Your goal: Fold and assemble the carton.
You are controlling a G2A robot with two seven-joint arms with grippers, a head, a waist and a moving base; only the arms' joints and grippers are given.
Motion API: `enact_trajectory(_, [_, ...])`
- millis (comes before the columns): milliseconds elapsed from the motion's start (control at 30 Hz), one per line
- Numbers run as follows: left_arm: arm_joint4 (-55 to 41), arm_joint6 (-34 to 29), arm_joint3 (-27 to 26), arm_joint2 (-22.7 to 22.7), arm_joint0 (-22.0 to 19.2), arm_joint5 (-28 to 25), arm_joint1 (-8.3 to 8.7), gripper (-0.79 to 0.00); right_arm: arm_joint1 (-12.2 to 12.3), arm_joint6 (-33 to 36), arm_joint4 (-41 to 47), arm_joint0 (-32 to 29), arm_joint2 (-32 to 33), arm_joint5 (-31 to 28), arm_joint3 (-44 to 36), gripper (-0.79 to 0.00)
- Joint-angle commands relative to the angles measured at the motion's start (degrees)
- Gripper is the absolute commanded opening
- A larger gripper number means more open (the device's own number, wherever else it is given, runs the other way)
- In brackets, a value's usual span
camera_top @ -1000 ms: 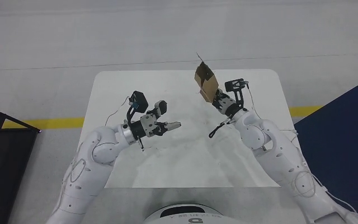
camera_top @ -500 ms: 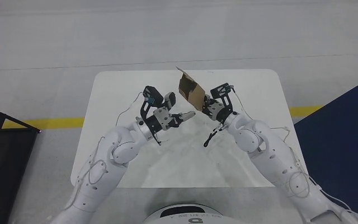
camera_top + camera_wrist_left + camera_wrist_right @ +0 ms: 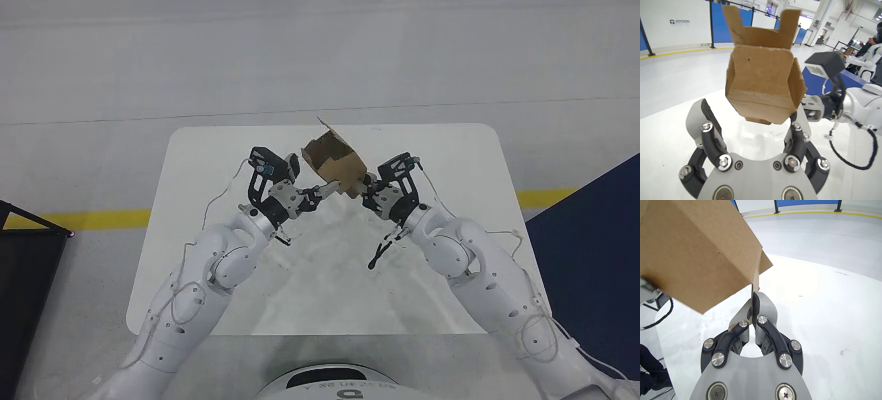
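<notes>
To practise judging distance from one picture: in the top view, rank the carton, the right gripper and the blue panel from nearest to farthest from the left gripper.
1. The carton, just ahead of the left gripper and its open jaws.
2. The right gripper, on the carton's far side, clamping it.
3. The blue panel, at the view's right edge.

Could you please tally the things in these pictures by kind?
Carton: 1
Grippers: 2 (left gripper, right gripper)
Table: 1
Total: 4
</notes>
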Motion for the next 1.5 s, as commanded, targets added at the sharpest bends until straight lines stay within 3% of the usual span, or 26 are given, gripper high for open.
enact_trajectory(0, [-1.19, -0.12, 1.16, -0.94, -0.31, 0.51, -0.02, 0.000, 0.06, 1.16, 0.32, -0.08, 0.30, -1.56, -0.15, -0.785])
enact_trajectory(233, [-2.93, -0.19, 2.69, -2.51, -0.83, 0.17, -0.07, 0.000, 0.11, 3.66, 0.57, -0.10, 0.98, -4.54, -0.31, -0.785])
enact_trajectory(533, [-7.60, -5.33, 2.68, -2.57, -0.15, -9.13, 0.28, 0.000, -0.23, 4.69, 0.97, 0.58, 1.15, -4.92, 0.65, -0.785])
enact_trajectory(700, [-4.97, -5.15, 2.73, -0.35, -0.97, -8.13, -0.09, 0.000, -0.59, 5.18, 0.23, 1.44, 0.16, -5.02, 1.09, -0.785])
enact_trajectory(900, [-0.56, -1.52, 5.59, -1.69, -1.99, -0.59, -0.32, 0.000, -0.62, 4.88, 0.26, 0.92, 0.68, -6.56, 0.88, -0.785])
enact_trajectory(1000, [-0.69, -0.07, 6.62, -2.14, -2.00, 0.70, -0.45, 0.000, -0.63, 5.42, 0.17, 0.87, 0.81, -7.46, 0.74, -0.785])
enact_trajectory(1267, [-2.35, 0.02, 8.63, -3.35, -2.65, -1.16, -0.49, 0.000, -0.55, 5.52, 0.41, 0.04, 1.85, -8.98, 0.33, -0.785])
enact_trajectory(1467, [-3.46, 1.58, 7.68, -10.75, 1.72, -5.89, 0.95, 0.000, -0.52, 5.48, 0.32, -0.11, 2.37, -8.35, 0.41, -0.785])
